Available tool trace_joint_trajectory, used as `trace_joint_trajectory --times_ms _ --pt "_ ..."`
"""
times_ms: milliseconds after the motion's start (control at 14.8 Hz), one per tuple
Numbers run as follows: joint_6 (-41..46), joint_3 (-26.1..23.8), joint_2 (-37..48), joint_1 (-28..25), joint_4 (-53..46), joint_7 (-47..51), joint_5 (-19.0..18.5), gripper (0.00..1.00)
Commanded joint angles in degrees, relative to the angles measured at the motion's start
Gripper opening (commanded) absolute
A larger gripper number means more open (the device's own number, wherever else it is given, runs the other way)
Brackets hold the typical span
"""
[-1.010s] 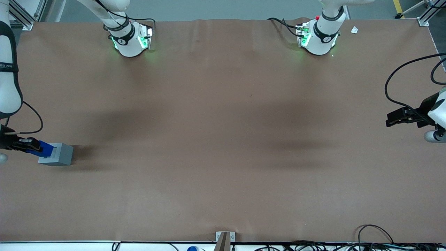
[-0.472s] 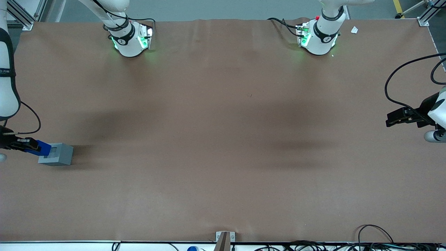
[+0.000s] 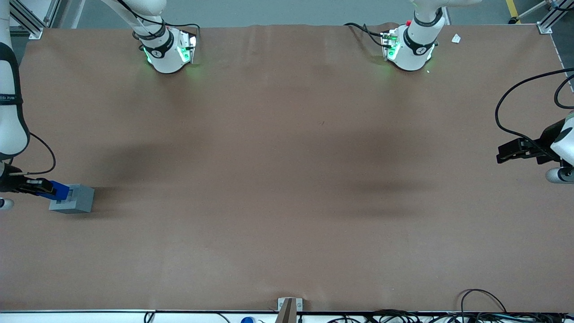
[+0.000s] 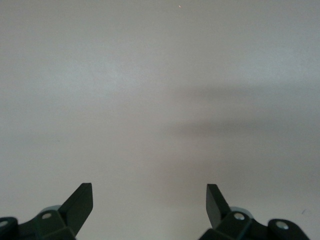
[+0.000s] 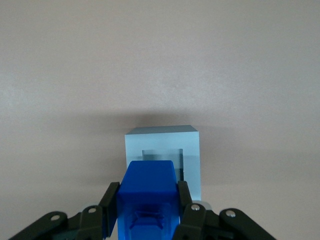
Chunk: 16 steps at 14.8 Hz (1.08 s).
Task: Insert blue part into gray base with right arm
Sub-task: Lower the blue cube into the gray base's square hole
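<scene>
From the front, a big flat brown table (image 3: 287, 179) filled the room, with gray floor along its top edge. The black two-finger gripper (image 3: 42, 187) of the white right arm (image 3: 9, 112) held the small bright blue plastic block (image 3: 59, 191) over the light gray plastic cube (image 3: 74, 199). This was at the working arm's end.

From the right wrist, the gripper (image 5: 148, 210) was closed tight on the blue block (image 5: 148, 192), just above the cube's (image 5: 162, 145) square hole.

High front overview; 2 wrist close-ups
</scene>
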<state>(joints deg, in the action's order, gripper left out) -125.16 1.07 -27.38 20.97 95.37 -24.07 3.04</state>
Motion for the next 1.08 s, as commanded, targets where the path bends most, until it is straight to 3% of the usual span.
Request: trace_joint_trajectory --times_ms 0,472,1010 --pt "0.9 -0.5 -2.0 0.3 -3.2 -0.2 -0.4 0.0" --pt "7.1 -0.4 -4.6 -0.1 -9.0 0.5 -2.0 0.0" --pt "4.8 -0.4 -4.6 1.3 -8.3 0.7 -1.8 0.0"
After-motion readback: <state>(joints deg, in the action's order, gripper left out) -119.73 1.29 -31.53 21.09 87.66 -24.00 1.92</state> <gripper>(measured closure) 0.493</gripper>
